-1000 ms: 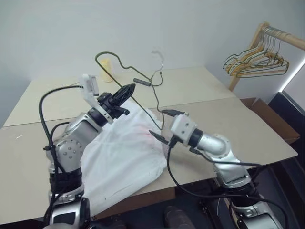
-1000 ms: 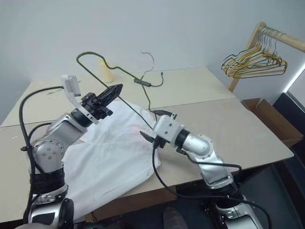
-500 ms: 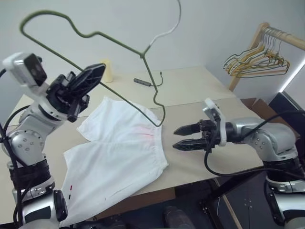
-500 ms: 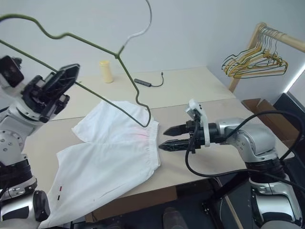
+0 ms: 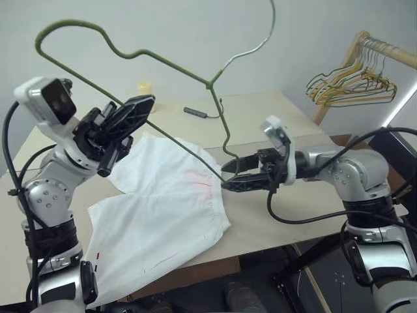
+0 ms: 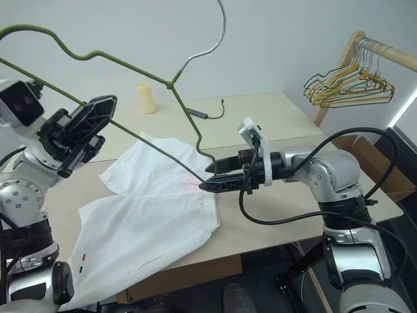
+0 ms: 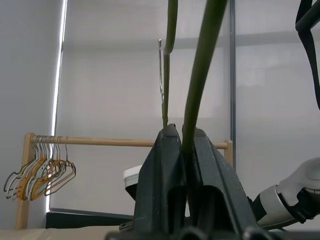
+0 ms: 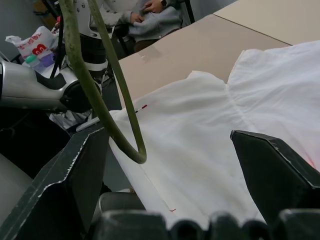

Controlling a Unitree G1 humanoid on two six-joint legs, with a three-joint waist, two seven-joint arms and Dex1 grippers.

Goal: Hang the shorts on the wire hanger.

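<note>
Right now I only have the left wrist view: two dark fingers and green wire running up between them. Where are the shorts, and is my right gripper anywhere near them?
Observer: The shorts lie flat on the table, below the wire hanger, none of the fabric on the wire yet.
Operator: And the right gripper?
Observer: The right gripper is open, just above the waistband edge, holding nothing.
Operator: Is the left grip on the hanger solid?
Observer: The left gripper is shut on the hanger's long straight bar, hook pointing up.
Operator: Is the hanger's low corner clear of the right gripper?
Observer: In the right wrist view that corner hangs between its open fingers.
</note>
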